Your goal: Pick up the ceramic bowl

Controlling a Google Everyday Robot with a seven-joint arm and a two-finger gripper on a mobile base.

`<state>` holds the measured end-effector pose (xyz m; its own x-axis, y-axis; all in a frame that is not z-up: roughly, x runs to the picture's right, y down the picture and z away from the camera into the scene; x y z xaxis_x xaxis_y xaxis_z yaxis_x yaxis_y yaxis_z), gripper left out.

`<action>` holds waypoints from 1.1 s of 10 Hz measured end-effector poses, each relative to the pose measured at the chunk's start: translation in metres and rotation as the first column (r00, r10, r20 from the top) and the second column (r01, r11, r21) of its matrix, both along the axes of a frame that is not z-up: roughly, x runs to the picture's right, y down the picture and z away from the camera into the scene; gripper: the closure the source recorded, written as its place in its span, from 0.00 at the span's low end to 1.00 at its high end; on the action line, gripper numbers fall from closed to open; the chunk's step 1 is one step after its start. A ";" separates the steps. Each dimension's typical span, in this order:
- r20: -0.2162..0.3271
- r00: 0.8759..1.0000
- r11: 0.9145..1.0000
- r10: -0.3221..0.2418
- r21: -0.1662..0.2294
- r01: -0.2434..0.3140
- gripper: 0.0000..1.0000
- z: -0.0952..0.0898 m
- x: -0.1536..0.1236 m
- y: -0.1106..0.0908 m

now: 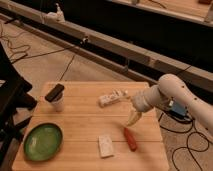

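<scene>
The ceramic bowl (43, 141) is wide, shallow and glossy green with a darker rim. It sits on the wooden table (85, 117) at the front left corner. My gripper (133, 118) hangs at the end of the white arm over the right side of the table, pointing down, far to the right of the bowl. It hovers well above a red object (130, 138) and holds nothing that I can see.
A white cup (57, 102) with a dark object across its top stands at the left back. A white packet (111, 97) lies near the middle back, a white block (105, 145) near the front. Cables run over the floor on the right and left.
</scene>
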<state>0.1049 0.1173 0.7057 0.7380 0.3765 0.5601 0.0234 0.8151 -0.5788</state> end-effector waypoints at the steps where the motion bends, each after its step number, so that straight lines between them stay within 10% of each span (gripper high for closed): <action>1: 0.000 1.000 1.000 0.000 0.000 0.000 0.20 0.000 0.000 0.000; 8: -0.007 1.000 1.000 -0.007 0.004 0.007 0.20 0.000 0.002 -0.002; 11: 0.004 0.992 0.991 -0.128 0.028 0.128 0.20 0.000 -0.031 -0.011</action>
